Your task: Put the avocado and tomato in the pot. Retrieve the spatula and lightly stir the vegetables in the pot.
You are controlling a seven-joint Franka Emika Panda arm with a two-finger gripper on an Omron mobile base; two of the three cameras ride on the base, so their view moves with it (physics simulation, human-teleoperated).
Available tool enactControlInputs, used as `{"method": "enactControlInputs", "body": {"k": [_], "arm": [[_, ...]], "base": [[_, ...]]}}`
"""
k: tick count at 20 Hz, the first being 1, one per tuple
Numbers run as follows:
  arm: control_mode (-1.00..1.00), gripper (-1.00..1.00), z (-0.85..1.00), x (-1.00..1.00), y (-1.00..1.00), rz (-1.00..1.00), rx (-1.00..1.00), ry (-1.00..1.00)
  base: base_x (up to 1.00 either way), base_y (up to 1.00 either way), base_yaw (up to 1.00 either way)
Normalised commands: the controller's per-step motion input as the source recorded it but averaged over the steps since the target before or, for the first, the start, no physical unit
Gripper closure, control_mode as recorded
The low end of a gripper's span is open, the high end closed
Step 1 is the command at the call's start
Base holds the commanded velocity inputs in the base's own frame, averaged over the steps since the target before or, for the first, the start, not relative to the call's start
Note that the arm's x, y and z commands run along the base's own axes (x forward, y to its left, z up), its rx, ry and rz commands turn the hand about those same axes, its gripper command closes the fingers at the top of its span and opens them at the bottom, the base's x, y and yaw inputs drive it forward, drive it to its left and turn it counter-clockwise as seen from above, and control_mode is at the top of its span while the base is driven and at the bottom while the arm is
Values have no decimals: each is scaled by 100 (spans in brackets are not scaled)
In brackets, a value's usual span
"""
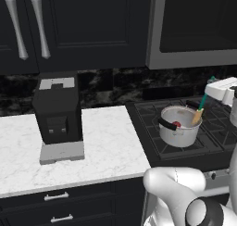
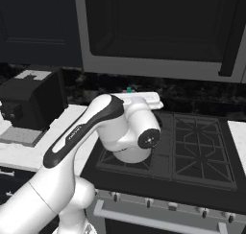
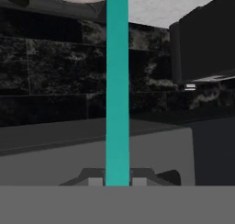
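Your pincer (image 3: 117, 182) is clenched on the spatula's (image 1: 200, 110) teal handle, which runs straight out from between the fingertips (image 3: 95, 182). Below the pincer, the yellow-orange head dips inside the steel pot (image 1: 179, 126) on the stove (image 1: 152, 128). You see the tomato (image 1: 176, 125) in the pot, just beside the spatula head.
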Motion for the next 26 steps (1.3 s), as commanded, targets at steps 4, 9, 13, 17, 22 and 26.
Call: {"method": "enactControlInputs", "body": {"k": [4,9,13,17,22,26], "arm": [[-100,100,-24,14,0,-8,-2,0],[-100,100,-20,20,0,-6,0,0],[-100,100,-26,21,0,-3,0,0],[-100,100,-27,18,0,-3,0,0],[-100,100,-24,25,0,-2,0,0],[-100,100,-9,27,0,0,0,0]], "base": [[0,0,0],[0,0,0],[0,0,0],[0,0,0],[0,0,0],[0,0,0]]}}
